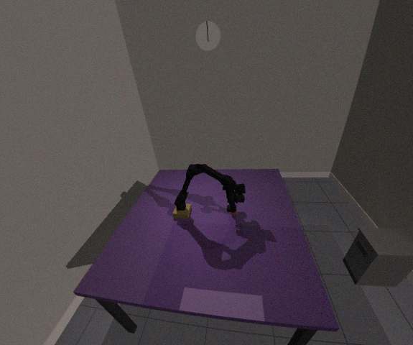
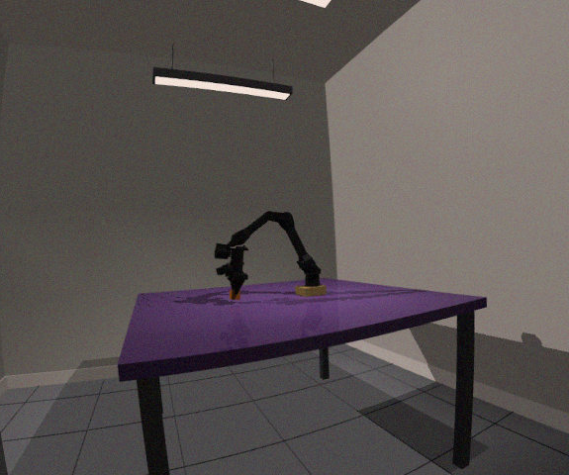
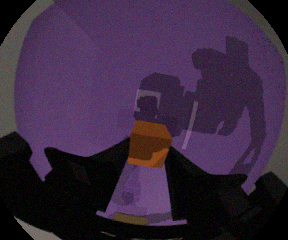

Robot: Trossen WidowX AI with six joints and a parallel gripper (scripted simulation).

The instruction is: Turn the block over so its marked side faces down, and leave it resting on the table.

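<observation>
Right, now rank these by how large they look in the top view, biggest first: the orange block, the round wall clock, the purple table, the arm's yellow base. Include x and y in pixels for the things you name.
1. purple table (image 1: pixel 154 274) (image 2: pixel 274 322)
2. round wall clock (image 1: pixel 202 37)
3. yellow base (image 1: pixel 181 214) (image 2: pixel 311 290) (image 3: pixel 130 219)
4. orange block (image 1: pixel 233 213) (image 2: pixel 232 295) (image 3: pixel 149 145), mostly hidden by the gripper (image 1: pixel 231 211) (image 2: pixel 235 295) (image 3: pixel 148 144)

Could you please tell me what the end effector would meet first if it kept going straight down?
Probably the purple table top, just beneath the orange block it grips; any gap is unclear.
</observation>
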